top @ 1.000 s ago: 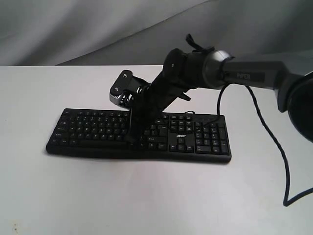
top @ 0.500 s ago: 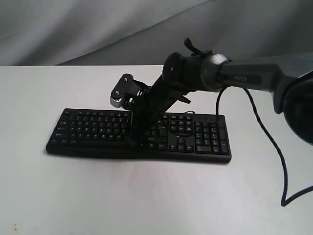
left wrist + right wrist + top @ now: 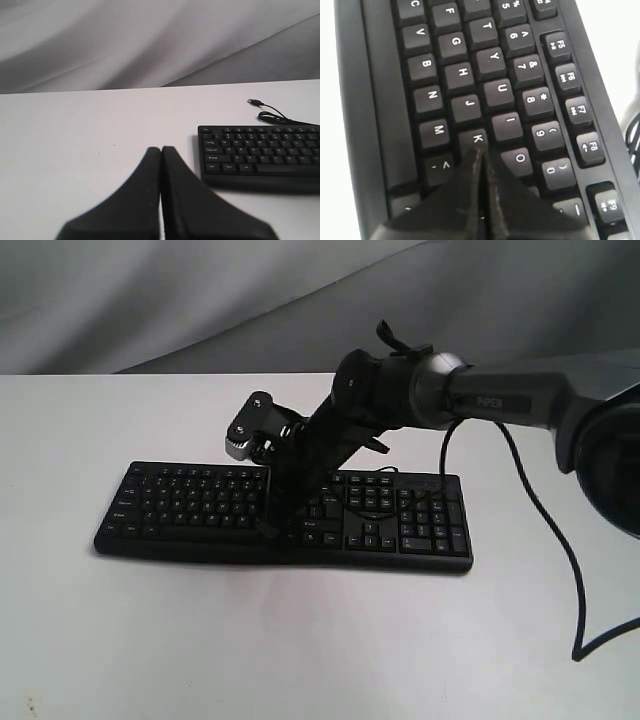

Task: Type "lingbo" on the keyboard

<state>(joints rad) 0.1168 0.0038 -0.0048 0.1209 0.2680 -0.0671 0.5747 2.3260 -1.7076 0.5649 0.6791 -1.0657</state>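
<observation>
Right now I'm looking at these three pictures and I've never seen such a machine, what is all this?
It is a two-armed robot; each arm ends in a hand. One camera watches from outside, two ride on the wrists. On the white table lies a long black plastic keyboard with a thin black cable. The right hand, pinched shut and holding nothing, points its tip at the keys near K. The left hand, also shut and empty, hangs apart from the keyboard.

Soft even light, faint shadows; near fingers (image 3: 150, 200) blurred
</observation>
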